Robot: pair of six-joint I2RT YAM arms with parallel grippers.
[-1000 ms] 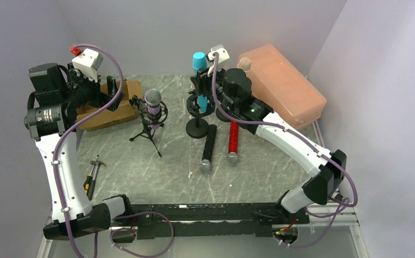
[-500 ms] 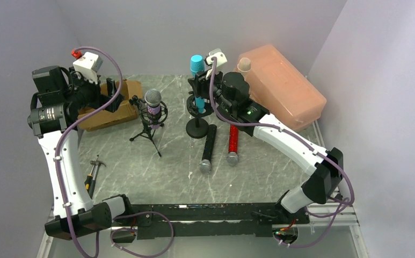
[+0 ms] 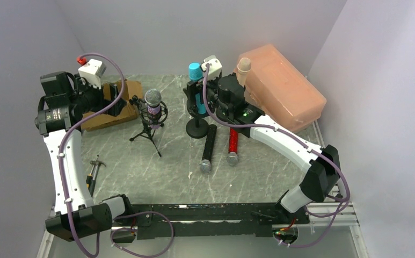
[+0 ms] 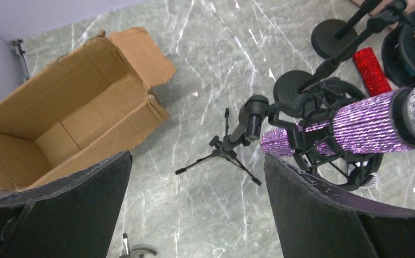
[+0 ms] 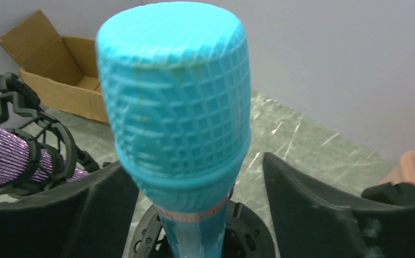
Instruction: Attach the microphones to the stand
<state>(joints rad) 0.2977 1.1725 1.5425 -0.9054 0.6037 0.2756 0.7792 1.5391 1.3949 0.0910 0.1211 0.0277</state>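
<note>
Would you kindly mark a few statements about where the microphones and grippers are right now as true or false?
1. The glittery purple microphone sits in the mount of the black tripod stand. True.
2. The plain black microphone is clipped into a stand. False: it lies flat on the grey marble table, beside the glittery red microphone.
3. The light blue microphone stands upright between the open fingers of the right gripper. True.
4. The left gripper grips the brown cardboard box. False: it is open and empty, apart from the box.
</note>
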